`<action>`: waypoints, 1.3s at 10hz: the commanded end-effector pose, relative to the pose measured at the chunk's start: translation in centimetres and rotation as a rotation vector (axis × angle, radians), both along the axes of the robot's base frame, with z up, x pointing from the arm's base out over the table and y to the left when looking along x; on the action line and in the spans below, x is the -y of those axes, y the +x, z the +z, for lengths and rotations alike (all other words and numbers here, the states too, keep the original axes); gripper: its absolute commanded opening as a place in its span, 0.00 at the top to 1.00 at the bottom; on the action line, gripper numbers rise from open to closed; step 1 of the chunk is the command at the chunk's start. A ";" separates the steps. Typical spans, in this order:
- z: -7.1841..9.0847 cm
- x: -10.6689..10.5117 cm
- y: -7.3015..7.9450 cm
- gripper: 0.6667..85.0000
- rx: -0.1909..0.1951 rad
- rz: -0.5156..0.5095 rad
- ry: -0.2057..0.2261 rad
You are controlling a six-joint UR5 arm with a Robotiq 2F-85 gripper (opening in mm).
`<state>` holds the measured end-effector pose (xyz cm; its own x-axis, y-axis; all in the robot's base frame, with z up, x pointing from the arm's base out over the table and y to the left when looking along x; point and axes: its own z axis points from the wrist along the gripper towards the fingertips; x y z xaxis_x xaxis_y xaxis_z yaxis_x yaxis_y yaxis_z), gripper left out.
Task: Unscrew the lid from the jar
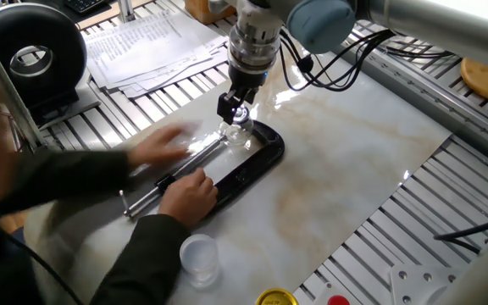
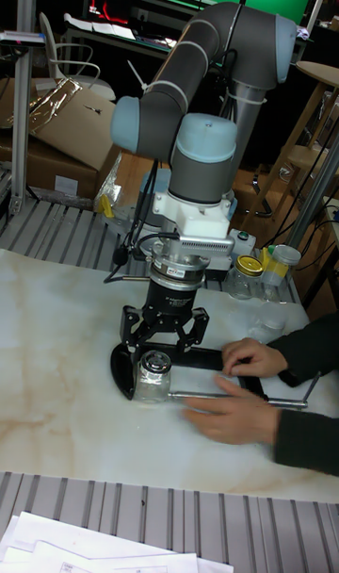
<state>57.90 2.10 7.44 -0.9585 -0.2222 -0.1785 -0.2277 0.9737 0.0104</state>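
The small clear jar [image 1: 237, 133] [image 2: 153, 381] stands upright on the marble table, held in the jaw end of a black C-clamp [image 1: 246, 166] [image 2: 121, 370]. Its shiny lid [image 1: 241, 113] [image 2: 155, 359] is on top. My gripper [image 1: 235, 108] [image 2: 162, 345] hangs straight above the jar, with its fingers [image 2: 130, 335] spread on either side of the lid; in the tall fixed view a gap shows on each side. A person's hand [image 1: 190, 194] [image 2: 226, 415] presses on the clamp bar, and the other hand [image 1: 163, 146] is blurred over the screw rod.
A frosted clear cup [image 1: 199, 257] and a gold-yellow lid [image 1: 275, 297] sit near the front edge. Papers [image 1: 142, 42] and a black round device [image 1: 30, 51] lie at the back left, and a wooden disc [image 1: 486, 76] at the far right. Small jars [image 2: 250, 273] stand behind the arm.
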 end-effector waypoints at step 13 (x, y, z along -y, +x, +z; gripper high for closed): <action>-0.3 0.0 -0.5 0.28 -0.024 0.003 -0.002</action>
<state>57.42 2.06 7.08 -0.9593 -0.2353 -0.1563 -0.2391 0.9710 0.0057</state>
